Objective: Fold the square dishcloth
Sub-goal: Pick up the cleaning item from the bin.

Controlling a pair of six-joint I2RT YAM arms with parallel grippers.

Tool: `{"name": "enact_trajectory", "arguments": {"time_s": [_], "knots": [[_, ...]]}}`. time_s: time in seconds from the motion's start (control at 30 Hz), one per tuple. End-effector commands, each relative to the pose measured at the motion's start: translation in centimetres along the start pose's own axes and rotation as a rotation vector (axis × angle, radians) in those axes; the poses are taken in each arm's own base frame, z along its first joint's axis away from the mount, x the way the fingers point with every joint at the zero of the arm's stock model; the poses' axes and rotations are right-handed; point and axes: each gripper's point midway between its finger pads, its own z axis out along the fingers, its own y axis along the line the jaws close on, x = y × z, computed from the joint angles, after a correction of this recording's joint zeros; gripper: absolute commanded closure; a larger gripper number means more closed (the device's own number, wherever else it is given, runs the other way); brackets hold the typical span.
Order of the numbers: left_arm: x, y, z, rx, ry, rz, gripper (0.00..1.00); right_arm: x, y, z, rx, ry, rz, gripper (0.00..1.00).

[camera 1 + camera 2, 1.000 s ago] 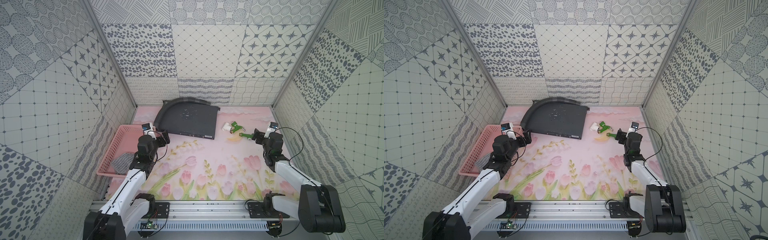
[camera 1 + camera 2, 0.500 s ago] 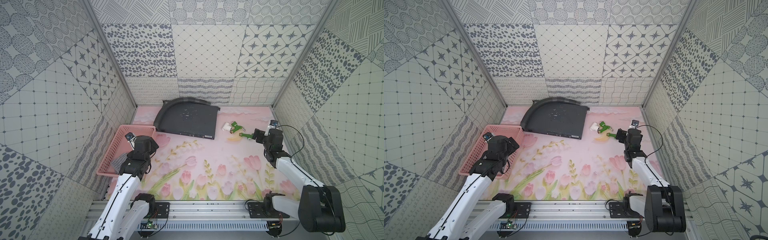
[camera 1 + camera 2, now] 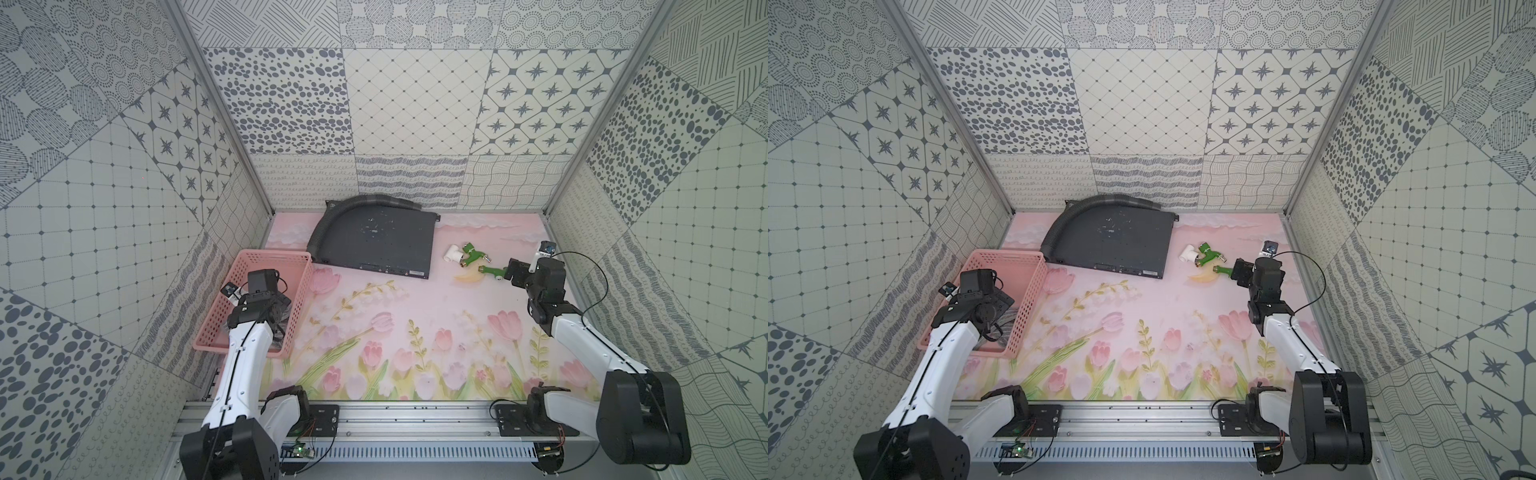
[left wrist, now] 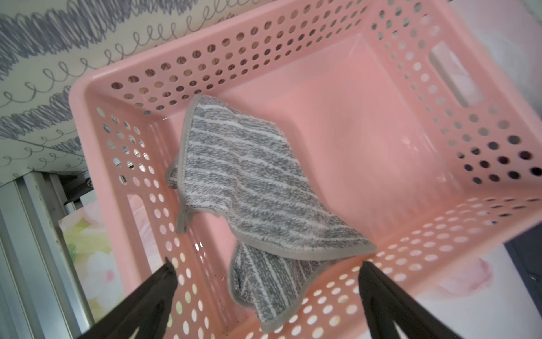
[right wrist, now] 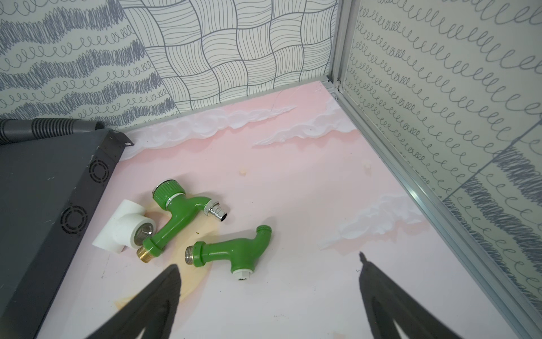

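The square dishcloth [image 4: 255, 187], grey with thin whitish stripes, lies crumpled in the pink basket [image 4: 88, 123], one corner draped up the perforated wall. My left gripper [image 4: 267, 261] hangs open just above that corner, touching nothing. In both top views the left wrist [image 3: 257, 299] sits over the basket [image 3: 249, 266] and covers most of the cloth; only a grey strip [image 3: 1012, 318] shows. My right gripper [image 5: 268, 259] stands open and empty over the mat at the far right [image 3: 513, 272], close to a green tap [image 5: 234, 249].
A dark flat metal box [image 3: 378, 241] with a ribbed hose [image 3: 332, 216] lies at the back. Two green taps [image 3: 471, 253] [image 3: 492, 272] and a white fitting [image 3: 452, 253] sit beside it. Walls close in on three sides.
My left arm has swung left off the mat to above the basket, its gripper now pointing down at the cloth. The right arm has barely shifted.
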Motion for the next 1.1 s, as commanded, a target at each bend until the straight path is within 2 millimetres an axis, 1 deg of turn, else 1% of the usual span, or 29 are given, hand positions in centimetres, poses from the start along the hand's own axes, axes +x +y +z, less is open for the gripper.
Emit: {"name": "enact_trajectory", "arguments": {"time_s": [0.0,0.1,0.23,0.37,0.5,0.63,0.8,0.97,1.07], "knots": [[0.4,0.7,1.8,-0.036,0.093,-0.07,0.01,-1.4,0.6,-0.2,-0.026,-0.039,0.025,0.03],[0.2,1.2,2.8,-0.072,0.101,-0.094,0.01,-1.2,0.8,0.0,-0.035,-0.031,0.025,0.03],[-0.3,0.7,3.9,-0.05,0.099,-0.14,0.01,-1.1,0.9,0.0,-0.043,-0.027,0.024,0.03],[-0.7,0.2,4.6,-0.012,0.115,-0.185,0.05,-1.0,1.1,0.1,-0.052,-0.021,0.025,0.03],[-0.8,0.2,4.6,-0.016,0.122,-0.208,0.11,-1.1,1.2,0.0,-0.057,-0.023,0.026,0.03],[-0.5,1.5,4.2,-0.047,0.081,-0.258,0.13,-1.2,1.2,-0.1,-0.059,-0.028,0.026,0.03],[0.4,3.4,3.5,-0.087,0.037,-0.301,0.15,-1.2,1.3,-0.1,-0.065,-0.027,0.028,0.03],[2.5,3.4,4.4,-0.07,0.068,-0.311,0.16,-1.2,1.4,-0.2,-0.073,-0.029,0.03,0.03],[3.2,3.2,4.8,-0.082,0.073,-0.291,0.15,-1.2,1.6,-0.2,-0.082,-0.03,0.029,0.03]]}}
